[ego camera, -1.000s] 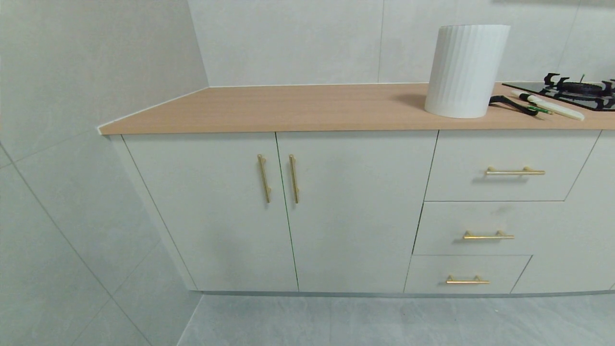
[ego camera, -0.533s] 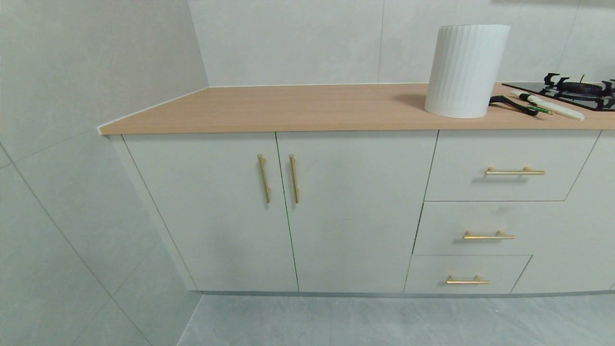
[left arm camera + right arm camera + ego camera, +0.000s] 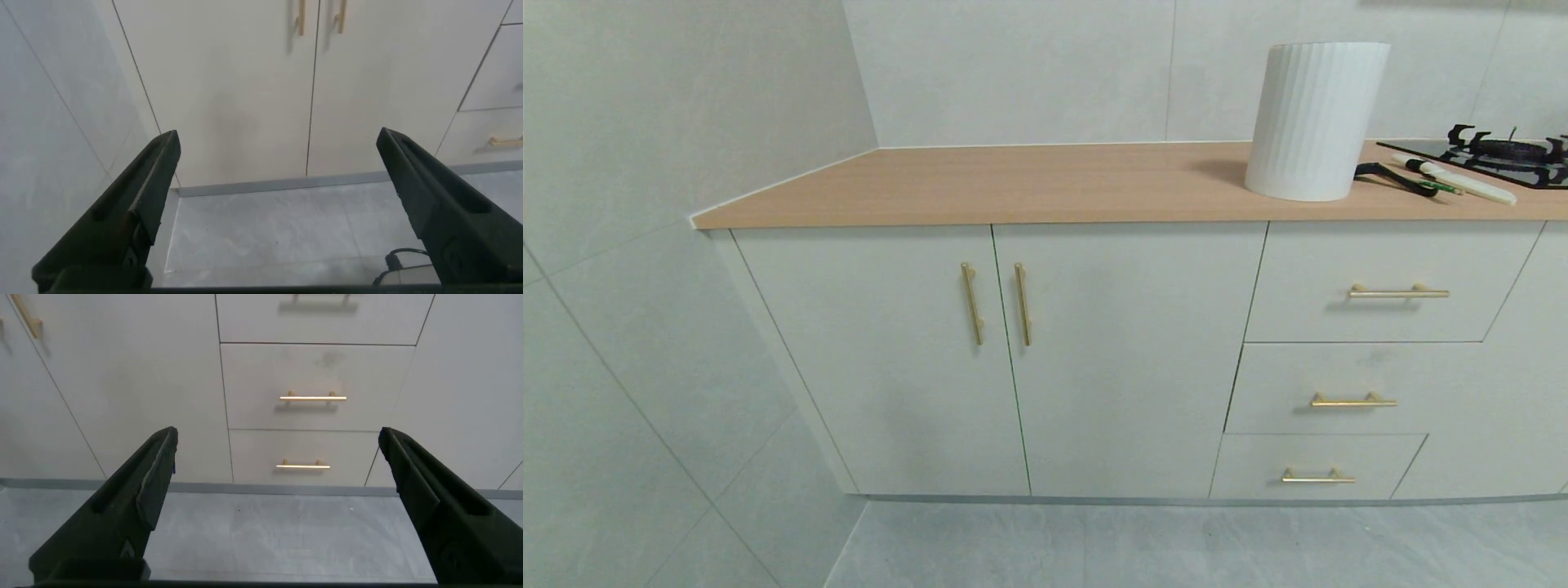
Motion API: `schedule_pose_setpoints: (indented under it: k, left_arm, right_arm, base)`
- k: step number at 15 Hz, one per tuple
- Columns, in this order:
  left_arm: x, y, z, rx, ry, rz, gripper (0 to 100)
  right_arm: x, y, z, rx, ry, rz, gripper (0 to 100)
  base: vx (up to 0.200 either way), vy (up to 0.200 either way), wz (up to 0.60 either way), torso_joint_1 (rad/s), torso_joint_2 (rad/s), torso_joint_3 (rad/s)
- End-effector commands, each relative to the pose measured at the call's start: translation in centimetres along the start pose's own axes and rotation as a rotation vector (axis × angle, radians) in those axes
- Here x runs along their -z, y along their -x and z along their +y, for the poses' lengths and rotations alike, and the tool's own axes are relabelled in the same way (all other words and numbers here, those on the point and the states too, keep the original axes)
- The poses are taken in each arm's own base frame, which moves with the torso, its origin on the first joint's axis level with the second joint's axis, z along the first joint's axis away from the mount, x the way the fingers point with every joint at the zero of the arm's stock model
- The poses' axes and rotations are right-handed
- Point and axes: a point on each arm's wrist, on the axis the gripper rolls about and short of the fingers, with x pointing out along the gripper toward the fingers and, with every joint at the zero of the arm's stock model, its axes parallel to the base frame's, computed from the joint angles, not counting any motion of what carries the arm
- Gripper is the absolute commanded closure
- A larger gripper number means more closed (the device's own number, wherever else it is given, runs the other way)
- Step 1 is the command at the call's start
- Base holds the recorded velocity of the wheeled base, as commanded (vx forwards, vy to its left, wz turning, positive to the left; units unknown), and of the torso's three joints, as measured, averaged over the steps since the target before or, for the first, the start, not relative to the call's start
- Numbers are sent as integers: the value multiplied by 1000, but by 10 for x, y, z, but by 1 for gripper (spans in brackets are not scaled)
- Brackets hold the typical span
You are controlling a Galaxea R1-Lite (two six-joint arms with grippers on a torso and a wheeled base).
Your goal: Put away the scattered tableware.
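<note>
Left gripper (image 3: 278,192) wide apart, holding nothing, low before two doors (image 3: 1127,359). Right gripper (image 3: 278,490) same, facing three drawers (image 3: 1347,367). Tableware (image 3: 1454,179) on surface (image 3: 1013,184) far right, beside one white holder (image 3: 1311,122).

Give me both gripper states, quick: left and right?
Left gripper: open, holding nothing.
Right gripper: open, holding nothing.
</note>
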Motion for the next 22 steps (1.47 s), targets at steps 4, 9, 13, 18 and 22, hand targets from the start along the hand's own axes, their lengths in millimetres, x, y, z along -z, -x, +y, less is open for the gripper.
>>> schedule_pose_setpoints:
  k: [4,9,13,18,22]
  left_arm:
    - [0,0,0,0,0,0,0]
    - [0,0,0,0,0,2,0]
    - [0,0,0,0,0,2,0]
    - [0,0,0,0,0,2,0]
    - [0,0,0,0,0,2,0]
  right_arm:
    - [0,0,0,1,-1,3,0]
    - [0,0,0,1,-2,3,0]
    - [0,0,0,1,-2,3,0]
    - [0,0,0,1,-2,3,0]
    - [0,0,0,1,-2,3,0]
  base:
    - [0,-200,0,4,1,4]
    - [0,-200,0,3,-1,0]
    - [0,-200,0,2,4,0]
    - [0,0,0,0,0,0]
    - [0,0,0,0,0,0]
